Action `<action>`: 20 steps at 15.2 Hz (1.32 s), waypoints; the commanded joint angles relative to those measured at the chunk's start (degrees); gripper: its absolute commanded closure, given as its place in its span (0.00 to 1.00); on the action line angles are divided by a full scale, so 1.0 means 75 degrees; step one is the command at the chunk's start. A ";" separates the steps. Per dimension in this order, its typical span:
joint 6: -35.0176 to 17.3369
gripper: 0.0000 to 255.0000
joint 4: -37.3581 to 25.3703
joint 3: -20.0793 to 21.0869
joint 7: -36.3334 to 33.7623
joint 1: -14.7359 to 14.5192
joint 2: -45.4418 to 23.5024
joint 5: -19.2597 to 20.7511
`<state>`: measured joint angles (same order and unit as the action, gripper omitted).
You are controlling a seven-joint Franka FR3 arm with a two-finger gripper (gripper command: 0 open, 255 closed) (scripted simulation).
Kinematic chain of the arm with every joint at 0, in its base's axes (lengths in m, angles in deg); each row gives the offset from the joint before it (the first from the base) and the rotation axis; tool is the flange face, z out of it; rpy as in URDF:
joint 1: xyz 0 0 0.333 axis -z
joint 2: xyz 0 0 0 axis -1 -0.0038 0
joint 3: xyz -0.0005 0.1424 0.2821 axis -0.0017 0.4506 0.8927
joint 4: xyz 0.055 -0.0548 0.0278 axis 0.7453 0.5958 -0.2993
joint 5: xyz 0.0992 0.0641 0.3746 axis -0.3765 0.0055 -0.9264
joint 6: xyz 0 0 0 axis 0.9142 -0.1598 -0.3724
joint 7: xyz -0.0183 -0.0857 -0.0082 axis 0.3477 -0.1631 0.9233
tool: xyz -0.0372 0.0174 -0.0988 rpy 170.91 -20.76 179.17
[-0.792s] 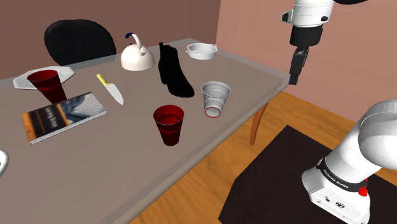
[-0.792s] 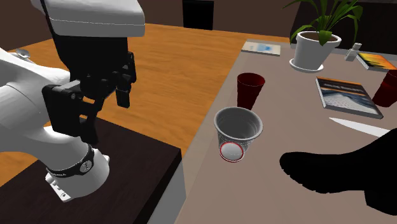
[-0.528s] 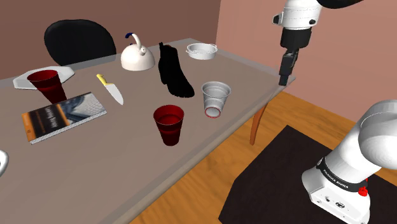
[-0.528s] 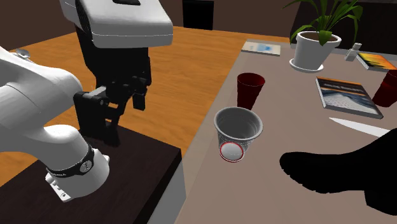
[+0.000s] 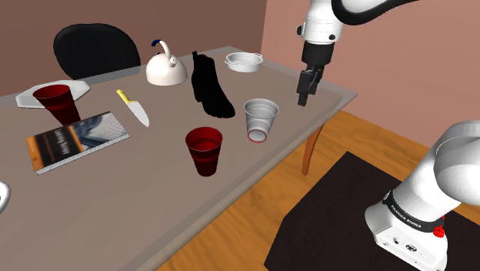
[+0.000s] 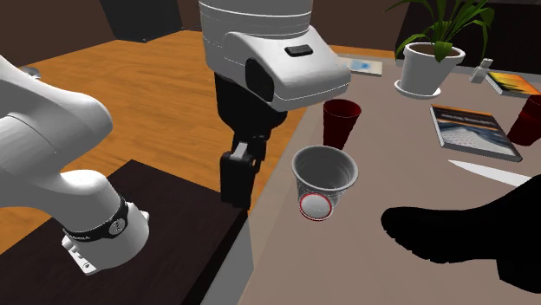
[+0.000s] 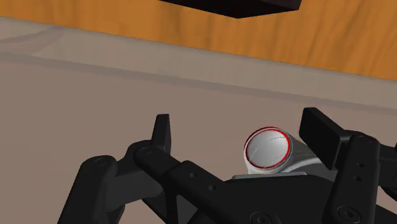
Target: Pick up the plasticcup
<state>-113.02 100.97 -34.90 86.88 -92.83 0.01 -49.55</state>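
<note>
- Plasticcup (image 5: pixel 260 119) rests on the desk (image 5: pixel 154 200), untouched, lower than the claw (image 5: pixel 305 94) and just beside it. The wrist view sets its red-ringed base between the spread fingers (image 7: pixel 162 130), nearer one of them, with no contact.
- Claw: wide open, holding nothing, hanging above the desk's edge.
- Progress, as judged: approach only. Descent, closing and lift are all left to do.
- Far red cup (image 5: pixel 55 100), well apart from the claw: nothing seen inside.
- Near red cup (image 5: pixel 204 150), beyond the plasticcup from the claw: looks empty.
- White bowl (image 5: pixel 244 61), near the claw: looks empty.
- Plasticcup: empty.
</note>
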 commanded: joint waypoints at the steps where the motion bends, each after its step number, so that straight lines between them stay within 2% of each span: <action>1: -0.0379 0.00 -0.0217 0.0092 -0.0124 -0.0059 -0.0416 -0.0146; 8: -0.1537 0.00 -0.1318 0.0330 -0.0424 -0.0192 -0.2072 -0.0453; 16: -0.2334 0.00 -0.0792 0.0362 -0.0383 -0.0206 -0.2340 -0.0467; 18: -0.2334 0.00 -0.0791 0.0362 -0.0383 -0.0206 -0.2340 -0.0468; 19: -0.2336 1.00 -0.0789 0.0360 -0.0380 -0.0205 -0.2340 -0.0468; 20: -0.2341 1.00 -0.0790 0.0361 -0.0382 -0.0206 -0.2345 -0.0467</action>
<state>-130.47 94.99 -32.19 84.00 -94.38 -17.55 -53.05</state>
